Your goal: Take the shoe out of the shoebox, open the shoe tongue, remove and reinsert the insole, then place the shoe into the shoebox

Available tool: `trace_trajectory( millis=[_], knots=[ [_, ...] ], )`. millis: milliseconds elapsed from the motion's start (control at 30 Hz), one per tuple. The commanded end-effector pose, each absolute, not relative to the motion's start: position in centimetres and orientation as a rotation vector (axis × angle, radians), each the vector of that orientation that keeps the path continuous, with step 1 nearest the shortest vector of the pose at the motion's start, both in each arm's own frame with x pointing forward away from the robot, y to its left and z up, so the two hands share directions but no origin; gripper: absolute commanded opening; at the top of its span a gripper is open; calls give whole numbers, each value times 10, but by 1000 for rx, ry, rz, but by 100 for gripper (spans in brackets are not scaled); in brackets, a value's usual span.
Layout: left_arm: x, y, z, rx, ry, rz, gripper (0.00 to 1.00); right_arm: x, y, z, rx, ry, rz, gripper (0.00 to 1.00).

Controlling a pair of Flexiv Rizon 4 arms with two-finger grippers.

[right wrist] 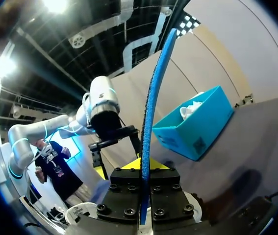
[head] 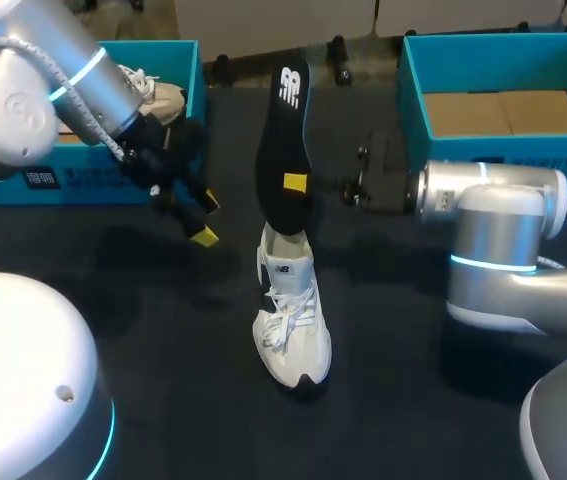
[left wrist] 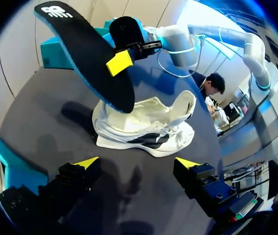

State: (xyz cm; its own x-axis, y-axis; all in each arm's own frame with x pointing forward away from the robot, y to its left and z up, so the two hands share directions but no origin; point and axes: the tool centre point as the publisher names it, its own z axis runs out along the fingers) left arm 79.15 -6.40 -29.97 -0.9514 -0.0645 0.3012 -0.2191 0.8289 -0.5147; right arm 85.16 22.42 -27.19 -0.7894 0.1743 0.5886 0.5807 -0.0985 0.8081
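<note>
Centrally on the tabletop stands the white shoe (head: 291,320). Above it the right gripper (head: 295,184) pinches the black insole (head: 283,140), which bears a white logo. The left gripper (head: 206,218), fingers apart, hangs near the far-left shoebox (head: 93,182), which has a label and holds another shoe (head: 158,97). The far-right shoebox (head: 413,100) holds brown cardboard (head: 503,112).

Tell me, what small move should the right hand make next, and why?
Probably push the insole down into the shoe: the right hand is shut on it, upright, its lower end just at the shoe's opening, while the left hand hangs open beside, touching nothing.
</note>
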Motion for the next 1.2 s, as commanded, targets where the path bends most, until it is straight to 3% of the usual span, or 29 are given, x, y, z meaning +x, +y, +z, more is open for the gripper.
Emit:
trace_trajectory(
  millis=[33, 1200],
  knots=[
    [786, -70, -299, 208, -2751, 824, 100, 850, 229, -279, -819, -1888, -1956, 0],
    [787, -96, -317, 228, -2834, 859, 100, 830, 237, -328, -750, -1869, -1970, 0]
  ],
)
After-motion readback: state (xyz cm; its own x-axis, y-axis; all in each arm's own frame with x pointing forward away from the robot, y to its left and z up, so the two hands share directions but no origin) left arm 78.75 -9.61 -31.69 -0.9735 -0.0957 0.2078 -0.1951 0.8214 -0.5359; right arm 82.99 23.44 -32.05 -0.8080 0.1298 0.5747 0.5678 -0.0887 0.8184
